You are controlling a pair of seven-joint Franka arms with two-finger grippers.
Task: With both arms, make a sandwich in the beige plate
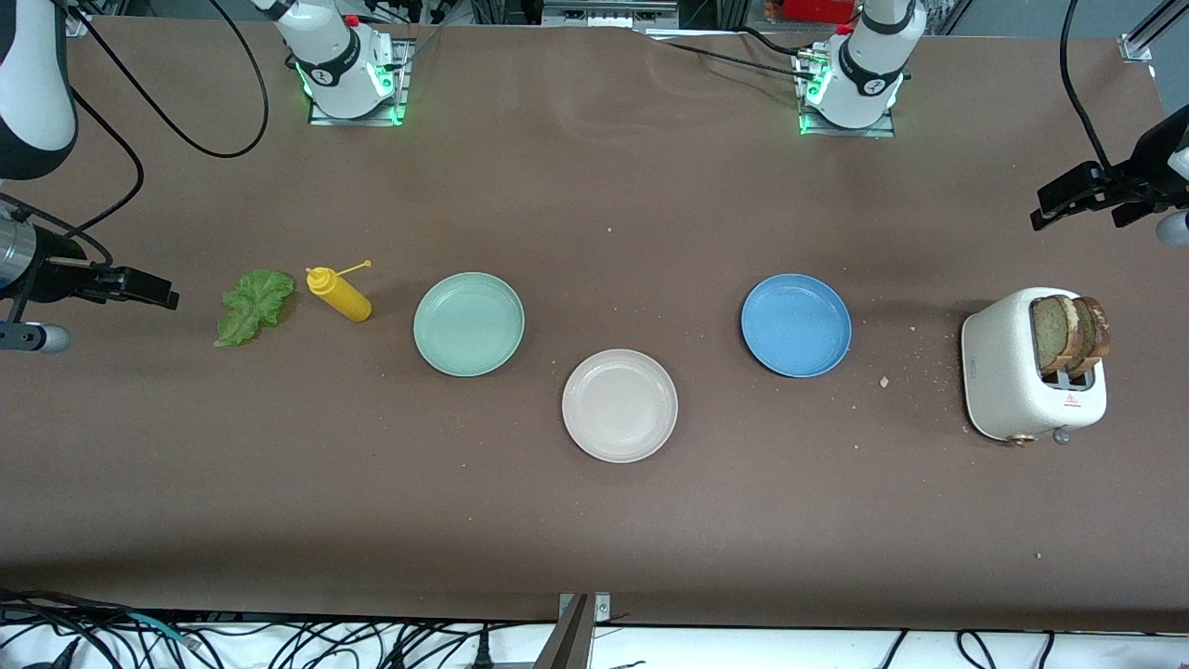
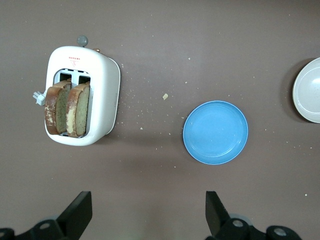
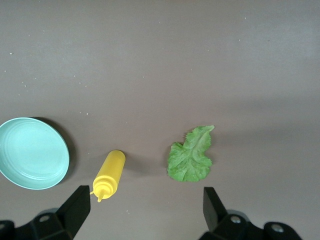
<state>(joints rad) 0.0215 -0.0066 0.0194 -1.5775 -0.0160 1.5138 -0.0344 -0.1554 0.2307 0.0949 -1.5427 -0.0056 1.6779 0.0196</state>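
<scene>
Beige plate (image 1: 620,405) apart between mint and blue plates

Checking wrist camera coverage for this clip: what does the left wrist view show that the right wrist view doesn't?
Left wrist only: the white toaster with two bread slices standing in its slots, the blue plate, an edge of the beige plate, crumbs, and the open left gripper.
Right wrist only: the lettuce leaf, yellow squeeze bottle, mint green plate, and open right gripper.
Both: the brown table.

beige plate (image 2: 309,90) cut off; toaster (image 1: 1008,372) label unreadable
</scene>
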